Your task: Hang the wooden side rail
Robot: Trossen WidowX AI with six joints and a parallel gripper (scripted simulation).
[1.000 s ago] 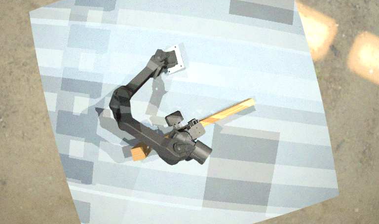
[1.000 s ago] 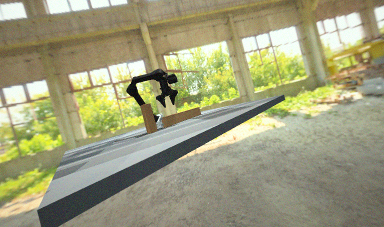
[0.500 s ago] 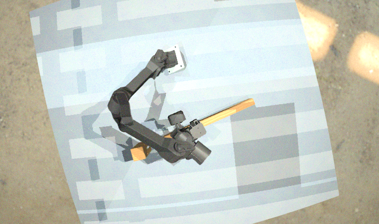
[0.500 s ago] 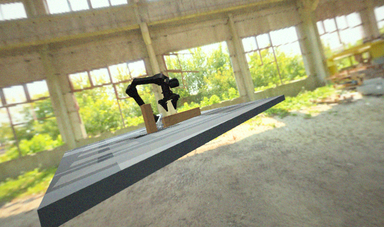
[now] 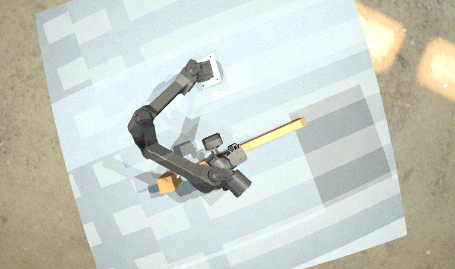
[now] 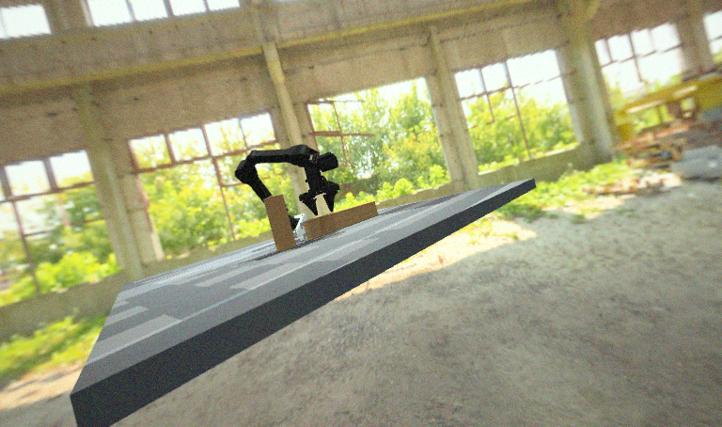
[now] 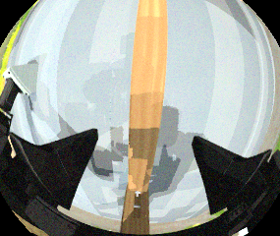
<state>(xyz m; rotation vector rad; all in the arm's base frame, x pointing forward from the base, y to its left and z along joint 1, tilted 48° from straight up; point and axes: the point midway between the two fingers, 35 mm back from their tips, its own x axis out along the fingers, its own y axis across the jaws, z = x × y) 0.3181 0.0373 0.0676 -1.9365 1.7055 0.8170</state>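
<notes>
The wooden side rail lies along the table on its narrow edge. Its near end points at the headboard post, with a gap between them in the exterior view. The post stands upright. Small light metal parts show between rail end and post in the wrist view, too small to tell hooks from pins. My gripper is open and empty, pointing down. Its fingertips appear just above the rail's top edge, one on each side of the rail, nearer its post end. The arm hides part of the rail in the top view.
The arm's white base plate is at the upper middle of the table in the top view. The arm's links bend around the left and pass over the area between post and rail. Shadows and patterned patches cover the table top.
</notes>
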